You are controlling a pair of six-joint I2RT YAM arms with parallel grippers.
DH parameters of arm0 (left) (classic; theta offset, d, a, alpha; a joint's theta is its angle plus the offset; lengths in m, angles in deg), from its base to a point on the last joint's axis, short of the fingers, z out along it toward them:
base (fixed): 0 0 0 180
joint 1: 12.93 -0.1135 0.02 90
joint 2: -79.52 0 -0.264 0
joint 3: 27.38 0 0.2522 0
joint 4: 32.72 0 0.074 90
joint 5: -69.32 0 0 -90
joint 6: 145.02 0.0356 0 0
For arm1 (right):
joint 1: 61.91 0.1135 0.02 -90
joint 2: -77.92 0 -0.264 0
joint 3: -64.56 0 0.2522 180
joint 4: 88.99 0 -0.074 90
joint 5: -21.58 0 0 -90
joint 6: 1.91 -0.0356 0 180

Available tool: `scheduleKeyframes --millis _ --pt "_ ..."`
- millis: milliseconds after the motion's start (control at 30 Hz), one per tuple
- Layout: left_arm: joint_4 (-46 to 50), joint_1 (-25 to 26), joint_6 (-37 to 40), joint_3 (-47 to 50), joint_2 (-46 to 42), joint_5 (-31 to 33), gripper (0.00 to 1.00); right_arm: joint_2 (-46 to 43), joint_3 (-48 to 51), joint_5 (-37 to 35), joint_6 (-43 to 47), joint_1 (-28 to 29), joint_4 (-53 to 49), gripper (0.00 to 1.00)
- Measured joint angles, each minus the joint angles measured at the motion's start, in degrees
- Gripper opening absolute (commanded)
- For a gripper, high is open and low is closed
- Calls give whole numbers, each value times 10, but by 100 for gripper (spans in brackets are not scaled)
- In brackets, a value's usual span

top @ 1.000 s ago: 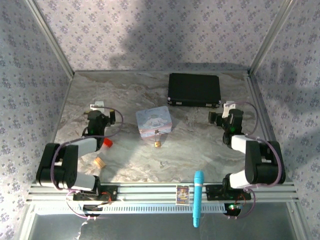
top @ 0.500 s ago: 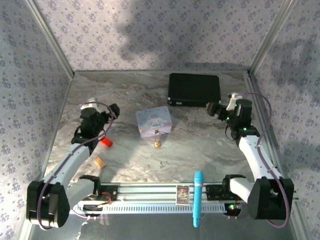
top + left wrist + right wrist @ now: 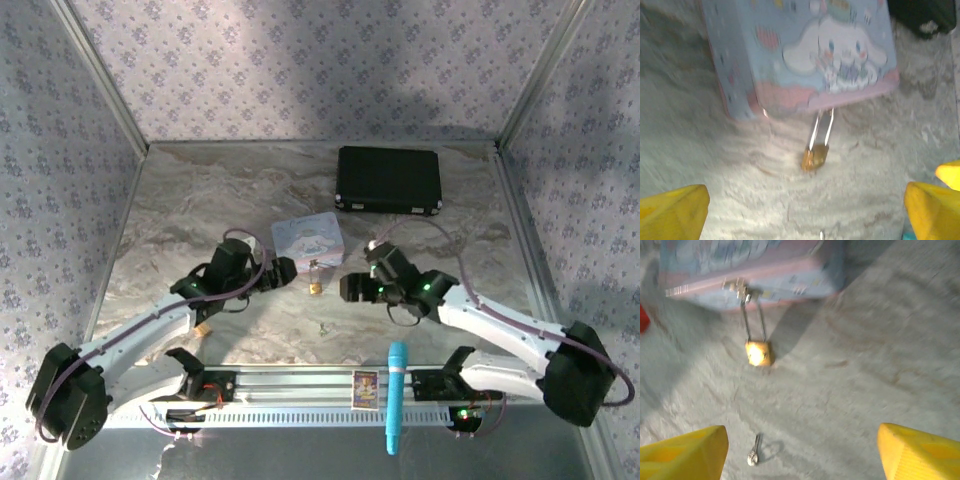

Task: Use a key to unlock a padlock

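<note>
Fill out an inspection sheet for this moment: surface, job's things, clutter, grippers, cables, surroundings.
Surface: grey-veined marble-look tabletop, no spills seen.
Job's things: small brass padlock lies on the table, its silvery shackle hooked through the latch of the pastel cartoon-print tin. The small silvery key lies apart from it, nearer the arms, not in the lock.
Clutter: black rectangular case at the far side; light-blue cylindrical tool across the front rail; small red piece at the right wrist view's edge.
Grippers: left gripper and right gripper are both open and empty, flanking the padlock.
Cables: purple cables loop along both arms, none seen snagged.
Surroundings: floral-patterned walls, aluminium frame.
</note>
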Motion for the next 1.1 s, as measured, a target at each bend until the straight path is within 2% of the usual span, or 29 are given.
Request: scheduleKeyframes --millis 167,333,600,1100 --pt "9 43 -44 13 -7 0 96 82 -1 -41 -81 127 9 67" --pt "10 48 -76 42 -35 2 95 153 -19 -62 -128 190 20 58" --pt "14 58 -94 52 -47 7 95 231 -72 -70 -143 214 30 48" --pt "20 63 -110 63 -57 23 96 292 -107 -73 -168 229 -18 38"
